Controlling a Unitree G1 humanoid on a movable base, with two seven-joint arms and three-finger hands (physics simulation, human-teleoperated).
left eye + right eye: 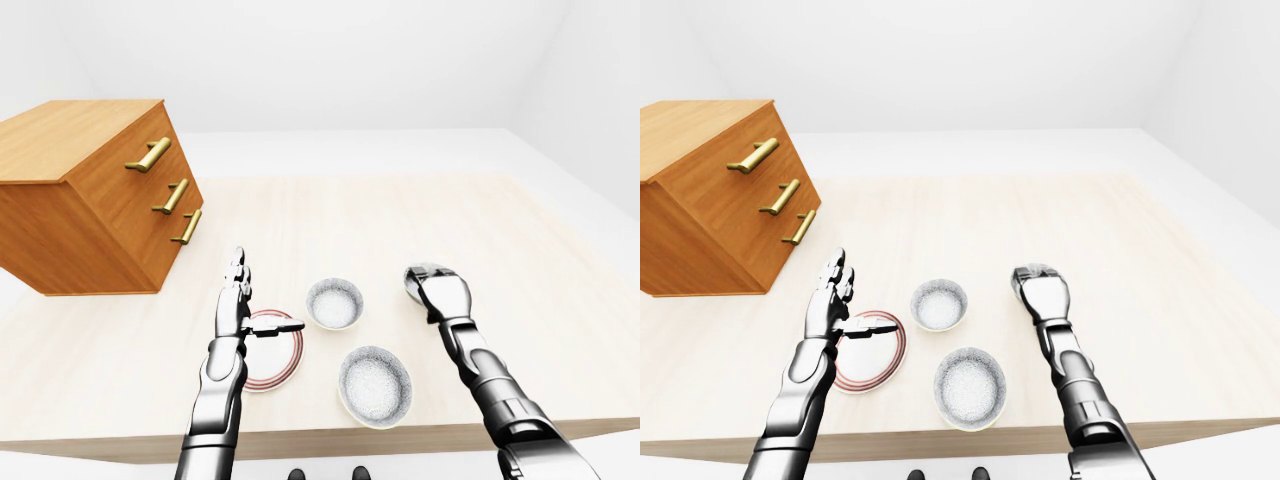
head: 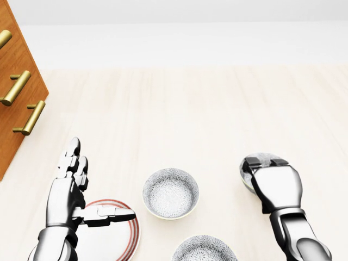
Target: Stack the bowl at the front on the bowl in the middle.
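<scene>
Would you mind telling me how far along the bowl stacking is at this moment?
Nothing is stacked yet: the three bowls sit apart on the table. In hand: the right hand has its fingers curled over the rim of the right-hand bowl. The left hand is open over the striped plate. Left: presumably lifting that bowl and setting it in the middle bowl.

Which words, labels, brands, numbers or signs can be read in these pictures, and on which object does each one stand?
None: there is no readable text in any view. The middle bowl, the front bowl and the right bowl carry only a speckled pattern, the plate only red rings, and the wooden drawer chest only brass handles.
</scene>
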